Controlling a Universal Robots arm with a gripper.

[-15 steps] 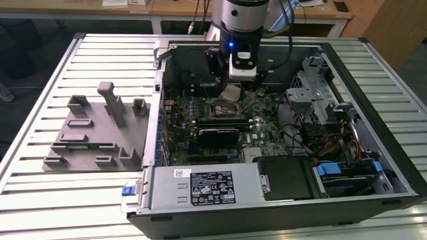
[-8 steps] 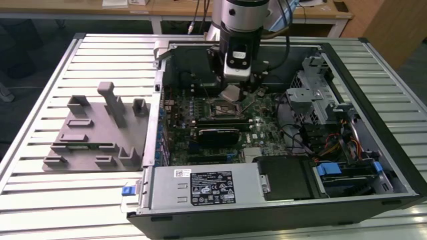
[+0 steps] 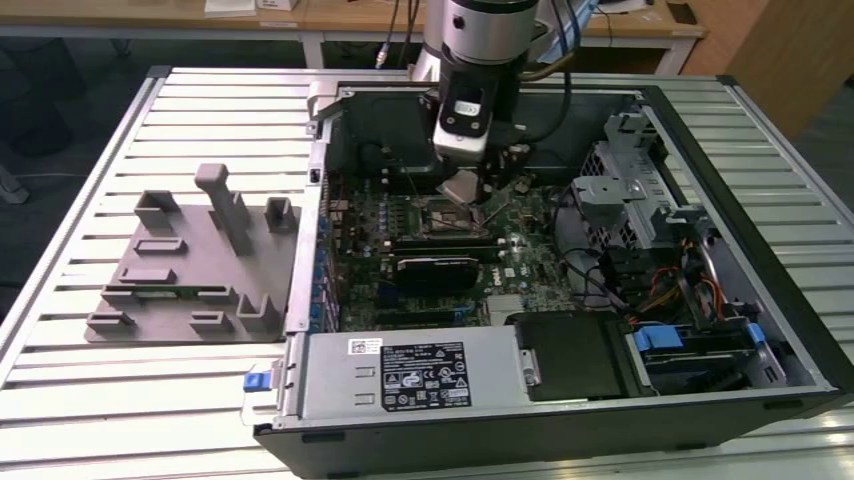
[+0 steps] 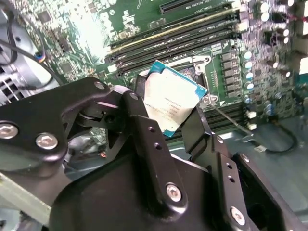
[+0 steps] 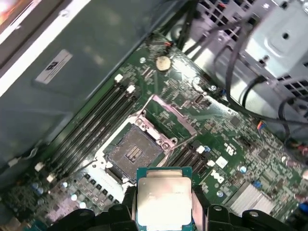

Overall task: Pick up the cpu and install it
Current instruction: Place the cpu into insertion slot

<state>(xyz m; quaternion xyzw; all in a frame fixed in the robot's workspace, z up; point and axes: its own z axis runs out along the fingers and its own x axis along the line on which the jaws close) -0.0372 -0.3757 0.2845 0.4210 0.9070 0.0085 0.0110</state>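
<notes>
The cpu (image 5: 162, 199) (image 4: 172, 98) is a flat silver-topped square with a pale teal border, clamped between the black fingers (image 4: 147, 139) of my gripper (image 5: 163, 204). It hangs in the air above the motherboard. The open socket (image 5: 134, 153), a dark square with a metal frame, lies just beyond the chip's edge in the first wrist view. In the exterior view my gripper (image 3: 463, 185) hovers over the socket (image 3: 442, 214) inside the open computer case (image 3: 801, 330), with the chip showing as a pale tilted shape at its tip.
Memory slots (image 5: 91, 130) run beside the socket. Cables (image 5: 240, 62) and a metal drive cage (image 3: 638, 190) fill the case toward the exterior view's right. A grey plastic fixture (image 3: 200, 265) sits on the slatted table at that view's left. The power supply (image 3: 407, 372) lies at the case's front.
</notes>
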